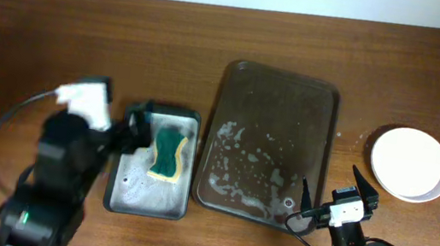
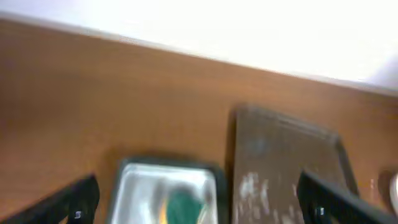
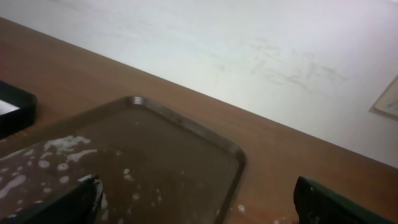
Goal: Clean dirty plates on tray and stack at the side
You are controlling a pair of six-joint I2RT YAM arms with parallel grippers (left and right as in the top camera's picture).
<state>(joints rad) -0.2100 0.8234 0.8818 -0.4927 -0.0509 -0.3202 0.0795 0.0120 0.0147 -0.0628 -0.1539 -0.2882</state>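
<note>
**Tray bare, plates stacked: task judged all but done**

The tray (image 1: 280,97) is seen bare of crockery, only suds remaining on it; the plates (image 1: 411,164) are stacked at its 3 o'clock; the sponge (image 1: 167,154) is laid in the grey metal tray (image 1: 130,197) at 9 o'clock; the left gripper (image 2: 199,183) and right gripper (image 3: 196,186) are held spread, nothing grasped; little is judged outstanding.

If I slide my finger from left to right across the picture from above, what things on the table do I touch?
Grey metal tray with the green and yellow sponge inside it → big brown tray → white plates. The robot's arms overlap the trays, so they are left out.
</note>
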